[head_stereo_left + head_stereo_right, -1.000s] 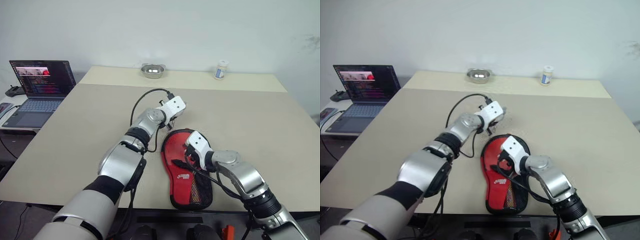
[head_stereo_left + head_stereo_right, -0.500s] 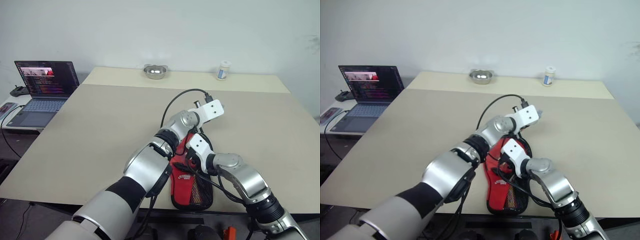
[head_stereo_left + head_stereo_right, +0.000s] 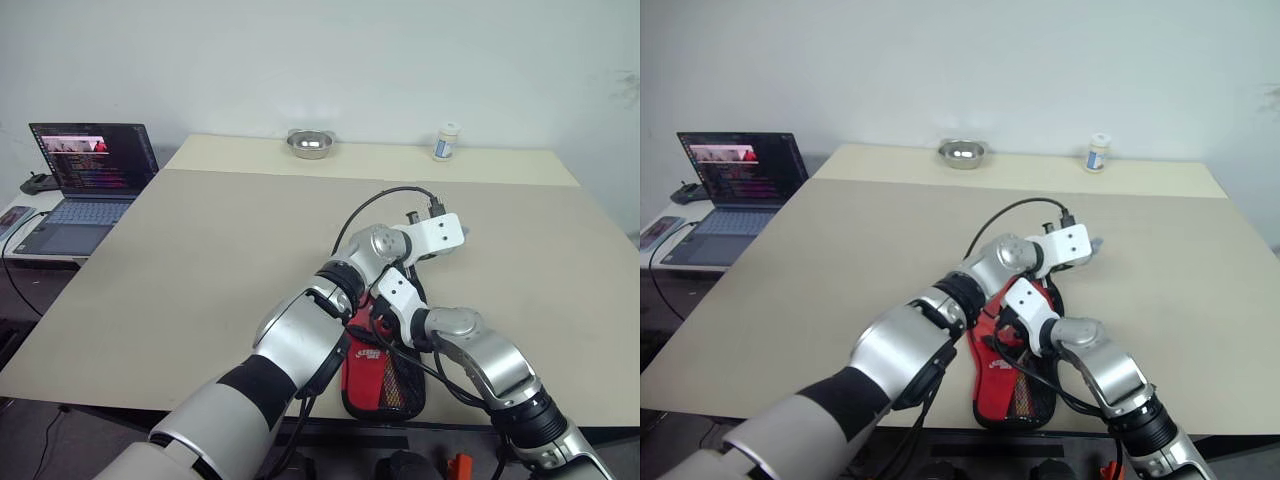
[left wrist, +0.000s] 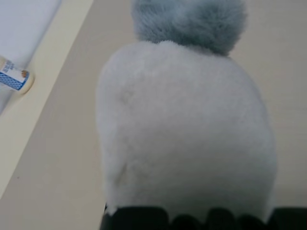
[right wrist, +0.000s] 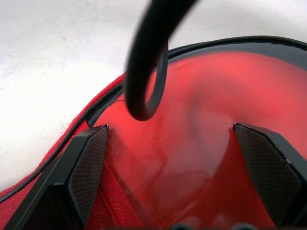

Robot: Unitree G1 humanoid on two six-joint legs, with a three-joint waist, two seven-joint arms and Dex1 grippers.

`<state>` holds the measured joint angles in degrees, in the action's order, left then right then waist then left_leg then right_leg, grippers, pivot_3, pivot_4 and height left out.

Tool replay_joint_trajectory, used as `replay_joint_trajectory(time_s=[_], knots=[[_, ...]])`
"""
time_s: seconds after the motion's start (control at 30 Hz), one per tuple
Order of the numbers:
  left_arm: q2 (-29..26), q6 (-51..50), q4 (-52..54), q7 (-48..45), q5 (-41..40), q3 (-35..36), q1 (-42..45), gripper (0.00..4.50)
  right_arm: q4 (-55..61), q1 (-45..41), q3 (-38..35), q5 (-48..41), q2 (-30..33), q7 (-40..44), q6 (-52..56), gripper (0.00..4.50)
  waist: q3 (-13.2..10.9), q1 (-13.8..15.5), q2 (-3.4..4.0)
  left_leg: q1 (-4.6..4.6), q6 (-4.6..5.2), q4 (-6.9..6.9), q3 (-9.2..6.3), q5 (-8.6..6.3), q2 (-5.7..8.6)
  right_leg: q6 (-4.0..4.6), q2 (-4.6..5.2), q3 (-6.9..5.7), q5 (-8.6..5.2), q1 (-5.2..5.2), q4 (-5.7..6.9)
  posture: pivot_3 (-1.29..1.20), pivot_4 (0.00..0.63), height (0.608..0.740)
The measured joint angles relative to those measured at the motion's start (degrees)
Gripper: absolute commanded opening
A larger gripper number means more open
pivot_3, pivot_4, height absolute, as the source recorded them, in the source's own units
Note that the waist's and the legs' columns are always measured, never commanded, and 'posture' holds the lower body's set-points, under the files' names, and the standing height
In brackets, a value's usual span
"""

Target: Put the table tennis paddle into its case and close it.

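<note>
The case (image 3: pixel 376 376) lies flat near the table's front edge, red and clear face up, with black mesh at its near end. My right gripper (image 3: pixel 378 316) is open over the case's round part. In the right wrist view its two black fingers (image 5: pixel 86 163) stand wide apart above the red clear face (image 5: pixel 192 124). The table tennis paddle is hidden; I cannot tell whether the red under the clear face is its rubber. My left arm reaches across the case, and my left gripper (image 3: pixel 1092 243) hangs above the bare table just past the case's far right. A blurred white and grey shape (image 4: pixel 187 129) fills its wrist view.
A laptop (image 3: pixel 85 170) stands open on a side table at the far left. A steel bowl (image 3: pixel 308 143) and a small white bottle (image 3: pixel 444 141) stand at the table's far edge. A black cable (image 5: pixel 144 72) loops over the case.
My left arm has swung to the right, across the case's round end, and its gripper now hangs beyond the case's far right. The right gripper has stayed over the case.
</note>
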<state>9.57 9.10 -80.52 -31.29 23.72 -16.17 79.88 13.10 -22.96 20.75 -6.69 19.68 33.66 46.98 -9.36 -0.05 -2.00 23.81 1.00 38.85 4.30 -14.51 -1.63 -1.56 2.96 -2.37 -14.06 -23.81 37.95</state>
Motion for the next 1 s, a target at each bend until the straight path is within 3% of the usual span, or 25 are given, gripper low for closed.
replay_joint_trajectory(time_s=[0.03,0.27,0.3,0.67,0.87,1.0], knots=[[0.0,0.1,0.0,-0.9,0.0,-0.2,-0.1,1.59,0.0,0.0,0.0,0.0,0.0,0.0,0.0,4.5,0.0,0.0,0.01,0.0,0.0,0.0,0.0,0.0,0.0,-0.01,0.0,0.0,0.0,0.0,0.0,0.0,0.15,0.74],[0.0,1.1,0.0,-4.4,-0.1,-0.9,-0.7,4.26,-0.3,-0.1,0.3,0.3,-0.6,0.0,0.0,4.5,0.2,-0.1,0.18,-0.01,0.0,0.0,-0.01,0.0,-0.01,-0.07,-0.01,0.0,-0.05,0.0,0.0,0.0,0.15,0.74],[0.0,1.2,0.1,-4.4,-0.1,-0.9,-0.8,4.45,-0.4,-0.1,0.3,0.3,-0.6,0.0,0.0,4.5,0.2,-0.1,0.2,-0.01,0.01,-0.01,-0.01,0.0,-0.01,-0.08,-0.01,0.0,-0.05,0.0,0.0,0.0,0.15,0.74],[-0.8,1.5,1.3,-4.2,-0.6,-0.2,-2.5,4.45,-2.0,-0.9,0.8,0.8,-1.4,0.0,-0.3,4.5,0.5,-0.3,0.4,-0.18,0.01,-0.03,-0.01,-0.01,-0.06,-0.1,-0.04,0.03,-0.07,0.12,0.0,0.0,0.15,0.74],[-3.2,1.5,1.7,-2.7,-5.8,5.9,-3.0,4.45,-2.2,-1.3,0.6,0.8,-1.8,-0.1,-0.1,4.5,0.5,-0.5,0.4,-0.23,0.0,-0.05,-0.03,-0.01,-0.08,-0.1,-0.05,0.03,-0.07,0.15,0.01,0.0,0.15,0.74],[-8.0,1.7,3.1,-4.4,-9.4,9.9,-3.0,4.45,2.6,-1.0,-0.6,0.0,-0.6,-0.1,4.2,4.5,0.5,-0.5,0.41,-0.1,0.0,-0.04,-0.03,0.0,-0.05,-0.1,-0.04,0.03,-0.07,0.06,0.0,0.0,0.15,0.74]])
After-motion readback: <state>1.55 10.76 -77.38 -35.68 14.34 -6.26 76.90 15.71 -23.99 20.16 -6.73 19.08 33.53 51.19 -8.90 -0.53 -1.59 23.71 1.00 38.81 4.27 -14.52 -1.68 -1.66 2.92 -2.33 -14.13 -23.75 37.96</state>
